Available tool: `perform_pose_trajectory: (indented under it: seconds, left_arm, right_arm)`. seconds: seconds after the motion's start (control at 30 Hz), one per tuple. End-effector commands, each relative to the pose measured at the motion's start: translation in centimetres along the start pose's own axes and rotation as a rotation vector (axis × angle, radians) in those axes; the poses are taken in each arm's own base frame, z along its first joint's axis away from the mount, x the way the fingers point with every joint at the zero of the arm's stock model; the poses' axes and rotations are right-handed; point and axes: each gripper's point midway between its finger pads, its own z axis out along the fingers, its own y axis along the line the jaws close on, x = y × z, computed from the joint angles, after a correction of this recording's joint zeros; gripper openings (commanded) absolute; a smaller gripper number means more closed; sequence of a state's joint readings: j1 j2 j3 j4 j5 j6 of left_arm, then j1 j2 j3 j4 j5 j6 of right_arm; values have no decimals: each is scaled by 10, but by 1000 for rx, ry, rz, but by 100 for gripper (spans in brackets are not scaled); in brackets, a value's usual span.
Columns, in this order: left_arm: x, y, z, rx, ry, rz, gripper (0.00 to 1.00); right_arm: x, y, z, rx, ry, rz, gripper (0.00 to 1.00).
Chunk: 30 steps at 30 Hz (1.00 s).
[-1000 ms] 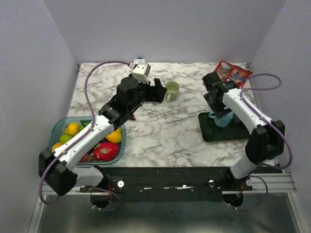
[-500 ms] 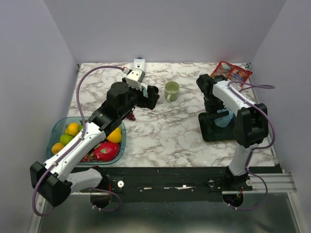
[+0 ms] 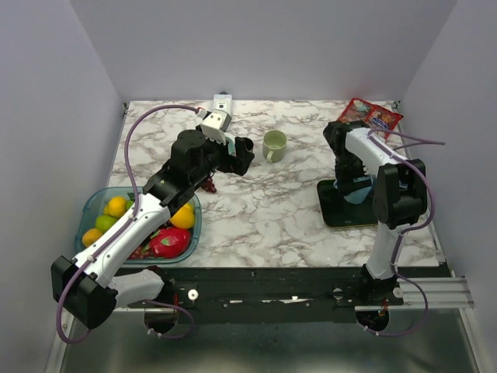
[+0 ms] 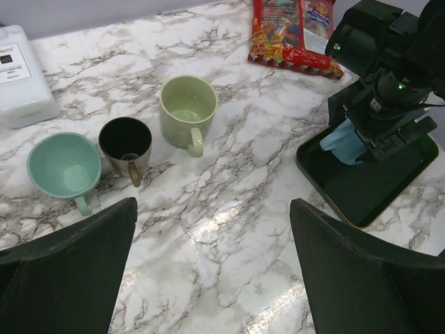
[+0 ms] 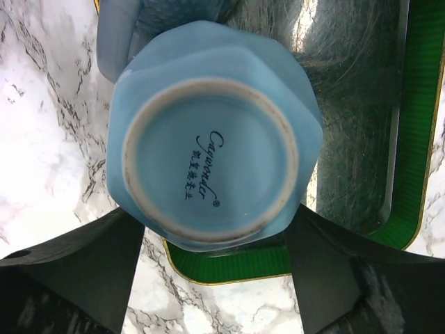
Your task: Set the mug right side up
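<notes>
Overhead: pale-blue ceramic mug [image 3: 359, 192] stood upside down in the dark green rectangular tray [image 3: 334, 216], right side of the marble table [image 3: 264, 210]; right gripper [image 3: 349, 180] was over it.
Left wrist: left gripper [image 4: 213, 205] gaped wide, holding nothing.
Right wrist: jaws spread, straddling the mug's upturned base; contact could not be told.

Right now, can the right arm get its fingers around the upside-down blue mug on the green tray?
Probably yes. The blue mug sits base-up directly between the right fingers, which stand apart on either side. Nothing else visible on the green tray crowds it.
</notes>
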State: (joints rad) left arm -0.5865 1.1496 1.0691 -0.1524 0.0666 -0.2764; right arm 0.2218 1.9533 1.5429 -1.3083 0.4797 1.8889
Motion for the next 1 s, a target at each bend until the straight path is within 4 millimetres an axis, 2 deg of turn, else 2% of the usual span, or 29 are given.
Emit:
perform_pose_trajectory:
  seconds: [0.0, 0.13, 0.23, 0.27, 0.37, 0.5, 0.73, 0.8, 0.87, 0.9, 0.97]
  left_arm:
    - [4, -2, 3, 29, 9, -13, 99]
    - [1, 1, 0, 7, 6, -4, 99]
    - [-3, 4, -3, -4, -6, -2, 99]
    - [-3, 4, -3, -6, -6, -3, 99]
    - [-6, 4, -4, -2, -15, -5, 99]
    - [-5, 3, -4, 4, -12, -13, 99]
    - [-5, 4, -4, 2, -12, -12, 99]
    - [-4, 5, -4, 1, -8, -15, 99]
    - [-4, 3, -3, 11, -7, -16, 99]
    - [-2, 4, -2, 10, -3, -21, 99]
    - [-2, 2, -2, 20, -2, -22, 99]
  right_arm:
    - [-14, -38, 6, 136, -66, -53, 82]
    - [-12, -50, 10, 152, -56, -94, 77]
    - [-10, -58, 14, 151, -42, -100, 65]
    - [-9, -59, 14, 150, -33, -102, 58]
    - [-7, -62, 14, 144, -17, -116, 50]
    - [-6, -62, 14, 143, -9, -148, 47]
    - [-9, -66, 16, 125, -19, -208, 48]
    - [-11, -69, 16, 106, -23, -221, 57]
    - [-12, -71, 17, 79, -23, -245, 61]
    - [-11, -65, 18, 31, -20, -235, 63]
    - [-14, -71, 19, -29, -34, -265, 67]
